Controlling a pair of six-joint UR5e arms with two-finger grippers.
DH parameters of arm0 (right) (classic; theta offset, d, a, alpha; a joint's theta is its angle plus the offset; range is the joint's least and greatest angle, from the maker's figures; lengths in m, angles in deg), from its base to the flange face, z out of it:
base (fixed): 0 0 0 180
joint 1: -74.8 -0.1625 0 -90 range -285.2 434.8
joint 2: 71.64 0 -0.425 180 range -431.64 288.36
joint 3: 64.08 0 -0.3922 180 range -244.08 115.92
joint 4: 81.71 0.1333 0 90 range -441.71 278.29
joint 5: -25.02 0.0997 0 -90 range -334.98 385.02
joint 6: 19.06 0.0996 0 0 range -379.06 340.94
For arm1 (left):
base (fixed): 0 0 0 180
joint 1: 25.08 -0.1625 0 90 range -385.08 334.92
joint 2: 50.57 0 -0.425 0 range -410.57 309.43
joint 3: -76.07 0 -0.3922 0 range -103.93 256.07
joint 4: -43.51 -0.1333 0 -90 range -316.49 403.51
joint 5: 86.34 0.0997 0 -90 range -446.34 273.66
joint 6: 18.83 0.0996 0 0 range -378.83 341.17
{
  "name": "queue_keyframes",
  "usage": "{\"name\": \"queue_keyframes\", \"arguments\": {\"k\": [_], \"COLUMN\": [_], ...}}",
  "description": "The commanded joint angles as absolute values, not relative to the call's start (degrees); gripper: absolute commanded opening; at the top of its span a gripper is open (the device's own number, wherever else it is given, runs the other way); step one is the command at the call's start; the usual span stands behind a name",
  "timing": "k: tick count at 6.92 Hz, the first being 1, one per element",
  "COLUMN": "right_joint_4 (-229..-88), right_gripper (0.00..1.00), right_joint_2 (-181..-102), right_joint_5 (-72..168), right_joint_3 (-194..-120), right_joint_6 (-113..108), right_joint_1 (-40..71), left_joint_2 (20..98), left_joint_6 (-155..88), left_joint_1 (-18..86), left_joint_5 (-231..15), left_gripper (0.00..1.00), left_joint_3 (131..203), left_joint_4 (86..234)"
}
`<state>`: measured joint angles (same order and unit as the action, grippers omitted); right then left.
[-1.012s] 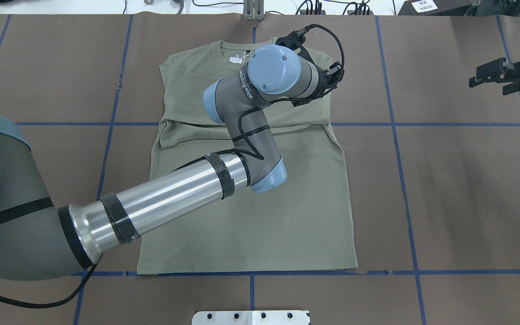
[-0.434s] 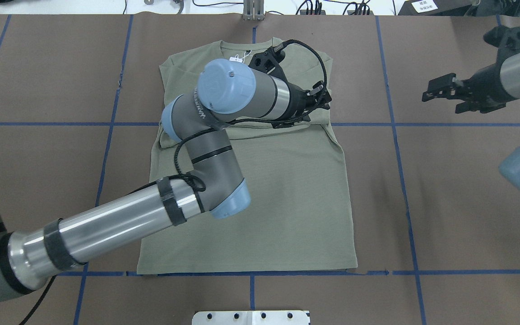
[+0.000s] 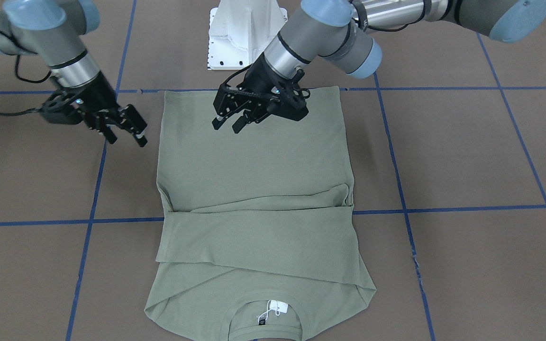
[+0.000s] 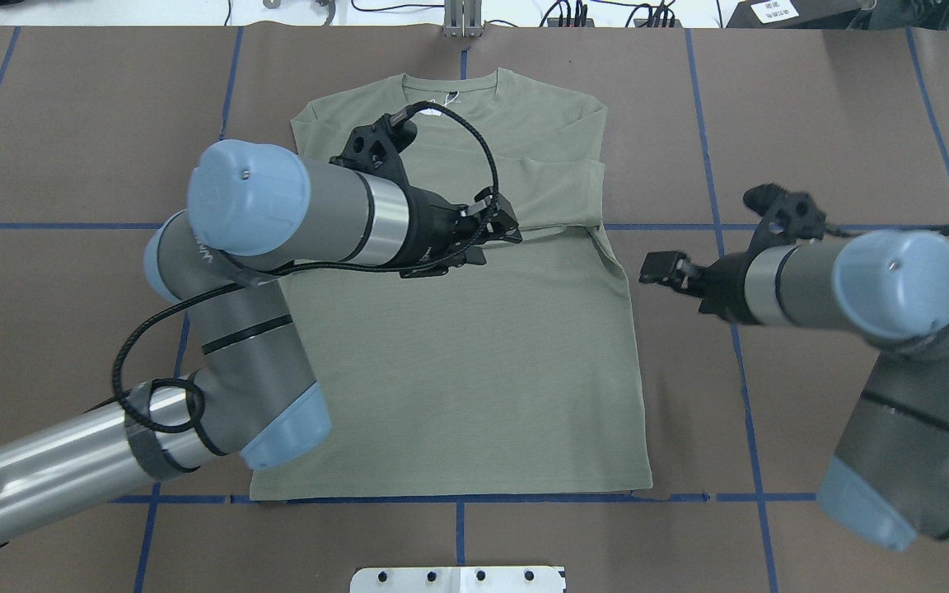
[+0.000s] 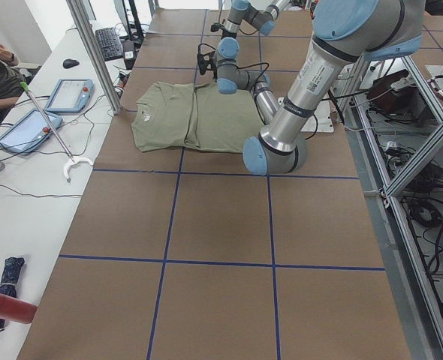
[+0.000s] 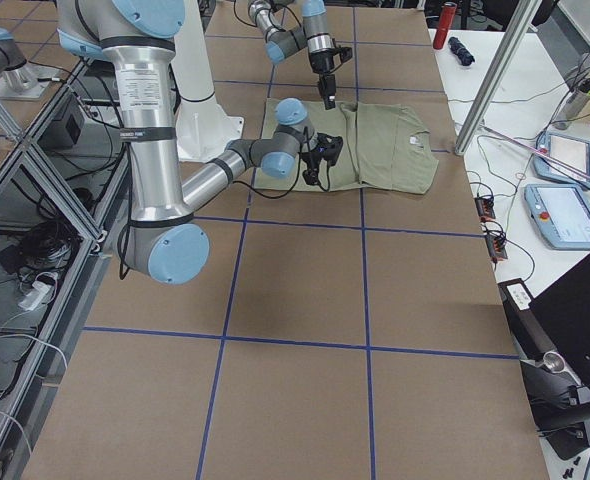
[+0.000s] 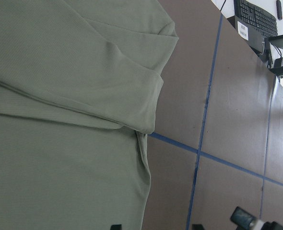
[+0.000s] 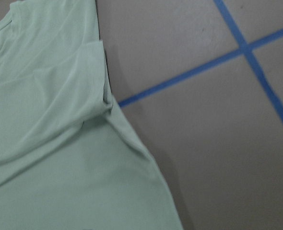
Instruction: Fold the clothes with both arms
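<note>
The sage-green shirt (image 4: 474, 371) lies flat on the brown table, both sleeves folded across the chest in a band (image 3: 254, 232). Its collar with the white hang tag (image 3: 275, 308) points away from the robot. My left gripper (image 3: 227, 124) hovers open over the shirt's body just below the sleeve band, and is also visible from overhead (image 4: 497, 235); nothing is between its fingers. My right gripper (image 3: 127, 137) is open and empty, just off the shirt's right side edge (image 4: 668, 276) over bare table. The left wrist view looks down on the folded sleeve cuff (image 7: 146, 96).
The white pedestal base (image 3: 247, 33) stands at the robot's edge of the table. Blue tape lines (image 4: 738, 346) grid the brown surface. A side bench with tablets (image 5: 67, 94) and a keyboard runs beyond the collar end, where a person sits.
My left arm has pulled back from the collar area toward the shirt's middle. My right arm has swung in from the far right edge to beside the shirt.
</note>
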<state>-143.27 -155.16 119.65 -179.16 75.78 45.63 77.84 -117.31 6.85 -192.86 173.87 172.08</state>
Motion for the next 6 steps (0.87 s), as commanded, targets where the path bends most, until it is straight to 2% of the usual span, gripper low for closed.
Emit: {"name": "queue_keyframes", "arguments": {"k": [1, 3, 6], "right_joint_4": [-148.3, -148.7, -149.0], "right_gripper": [0.99, 0.94, 0.92], "right_joint_2": [-156.2, -158.4, -160.7], "right_joint_5": [105.3, 101.8, 102.0], "right_joint_3": [-183.2, -183.3, -183.0], "right_joint_6": [84.9, 93.9, 97.5], "right_joint_1": [61.0, 67.1, 68.6], "left_joint_2": [70.1, 66.7, 66.5], "left_joint_6": [-112.5, -109.4, -109.4], "left_joint_1": [6.8, 6.8, 6.7], "left_joint_5": [-193.1, -195.3, -195.5], "left_gripper": [0.58, 0.58, 0.66], "left_joint_3": [180.8, 182.2, 182.0], "left_joint_4": [171.0, 170.8, 170.9]}}
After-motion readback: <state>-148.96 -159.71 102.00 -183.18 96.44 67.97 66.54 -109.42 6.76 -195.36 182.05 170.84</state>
